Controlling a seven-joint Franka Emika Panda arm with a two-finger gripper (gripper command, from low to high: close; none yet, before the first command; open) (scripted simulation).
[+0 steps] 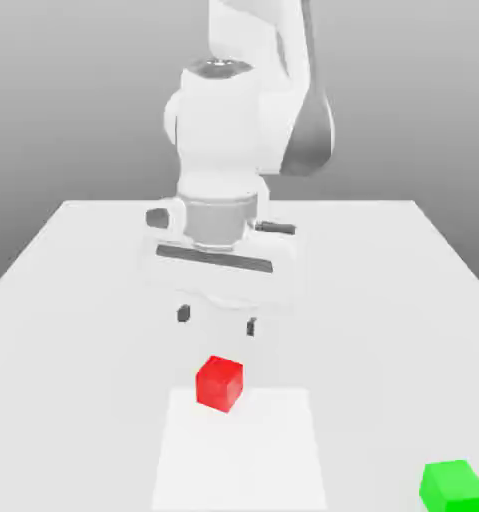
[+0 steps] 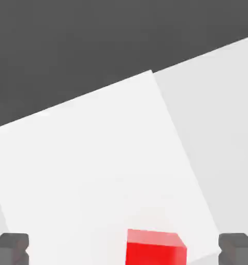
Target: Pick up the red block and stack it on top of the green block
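Exterior view is showing me the gripper [image 1: 217, 319] hanging above the table [image 1: 73, 260] with jaws spread wide and holding nothing; the red block [image 1: 219, 383] is resting just below it toward 6 o'clock, and the green block [image 1: 453, 486] is sitting well apart toward 4 o'clock. I am judging the main risk as a descent off-centre: one fingertip [image 2: 10, 247] could be clipping the cube's top and knocking it askew. Hand view is giving the red block's [image 2: 155, 250] alignment between the fingertips; exterior view is adding the green block.
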